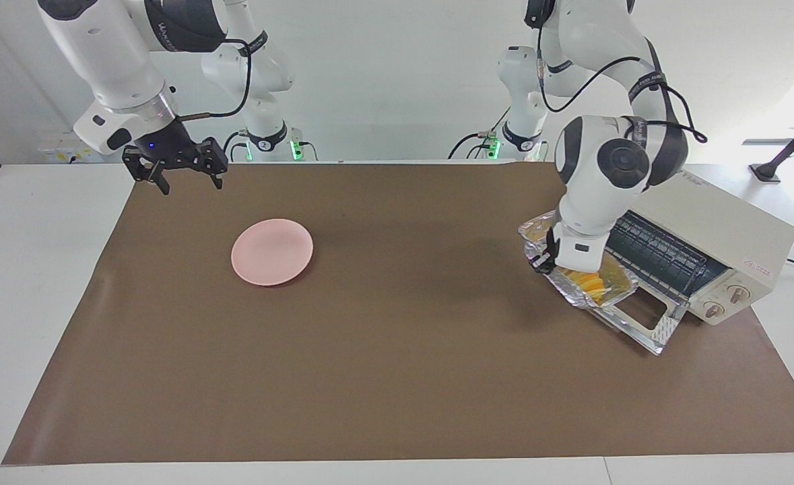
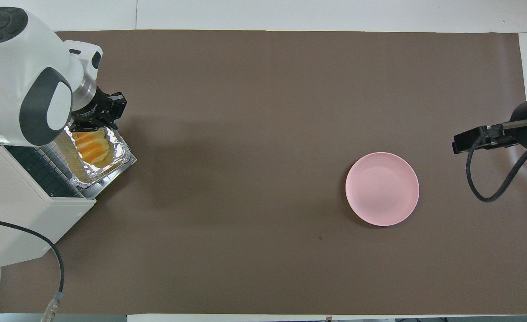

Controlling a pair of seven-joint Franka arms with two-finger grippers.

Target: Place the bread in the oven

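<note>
Above the oven's [image 1: 720,252] open door hung a foil tray [image 2: 111,154] holding the bread [image 2: 91,147]; the left gripper [image 1: 543,259] pinched its rim, probably to push it in. The right gripper [image 1: 184,168] waited, fingers spread and empty, above the table's edge.

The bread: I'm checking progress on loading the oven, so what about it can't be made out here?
- Facing view: the left arm hides part of the bread and foil tray.
- Both views: how firmly the left gripper grips the tray's rim.
- Overhead view: the left arm hides much of the oven opening.
</note>
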